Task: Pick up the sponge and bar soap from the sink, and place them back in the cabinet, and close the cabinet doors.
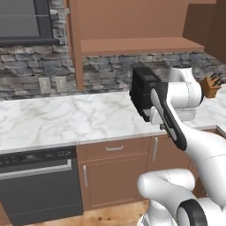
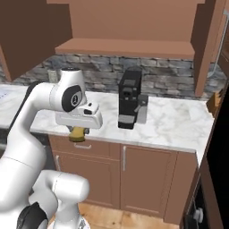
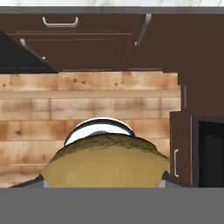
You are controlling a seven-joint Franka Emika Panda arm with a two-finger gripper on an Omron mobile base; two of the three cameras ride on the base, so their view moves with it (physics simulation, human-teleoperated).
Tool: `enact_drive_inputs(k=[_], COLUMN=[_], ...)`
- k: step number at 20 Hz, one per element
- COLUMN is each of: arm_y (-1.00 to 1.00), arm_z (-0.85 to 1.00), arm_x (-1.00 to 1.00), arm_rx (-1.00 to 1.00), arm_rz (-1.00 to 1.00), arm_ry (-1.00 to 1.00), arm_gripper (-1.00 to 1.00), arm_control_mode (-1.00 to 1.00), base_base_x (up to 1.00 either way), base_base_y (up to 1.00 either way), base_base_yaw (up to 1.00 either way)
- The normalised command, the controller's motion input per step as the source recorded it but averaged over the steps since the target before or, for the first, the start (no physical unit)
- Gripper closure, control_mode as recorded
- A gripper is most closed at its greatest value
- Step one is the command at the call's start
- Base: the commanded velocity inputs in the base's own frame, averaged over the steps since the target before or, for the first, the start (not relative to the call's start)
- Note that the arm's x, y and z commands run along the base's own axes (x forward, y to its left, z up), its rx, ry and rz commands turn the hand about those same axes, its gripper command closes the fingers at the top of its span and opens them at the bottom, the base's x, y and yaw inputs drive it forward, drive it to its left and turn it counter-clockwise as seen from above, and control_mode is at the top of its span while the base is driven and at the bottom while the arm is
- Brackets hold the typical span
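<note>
Yellow-olive sponge [image 2: 78, 133] (held in the end effector [image 2: 78, 131]) below open cabinet [image 2: 125, 47].

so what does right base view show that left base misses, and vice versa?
Right base alone: the sponge held in the gripper under the hand, in front of the counter edge. Left base alone: a window at upper left. Both: the black coffee machine on the marble counter, the open cabinet shelf above, the knife block.

Even, soft rendered light; faint shadows, no glare, slightly low-resolution softness throughout.
</note>
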Motion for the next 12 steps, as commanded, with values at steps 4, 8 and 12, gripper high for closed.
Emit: enact_drive_inputs(k=[4,8,12], arm_y=[0.00,0.00,0.00], arm_z=[0.00,0.00,0.00], arm_x=[0.00,0.00,0.00], arm_rx=[0.00,0.00,0.00], arm_rz=[0.00,0.00,0.00], arm_ry=[0.00,0.00,0.00], arm_gripper=[1.00,1.00,1.00], arm_control_mode=[1.00,1.00,1.00], base_base_x=[0.31,0.47,0.52], base_base_y=[-0.16,-0.13,-0.20], base_base_yaw=[-0.11,-0.13,-0.04])
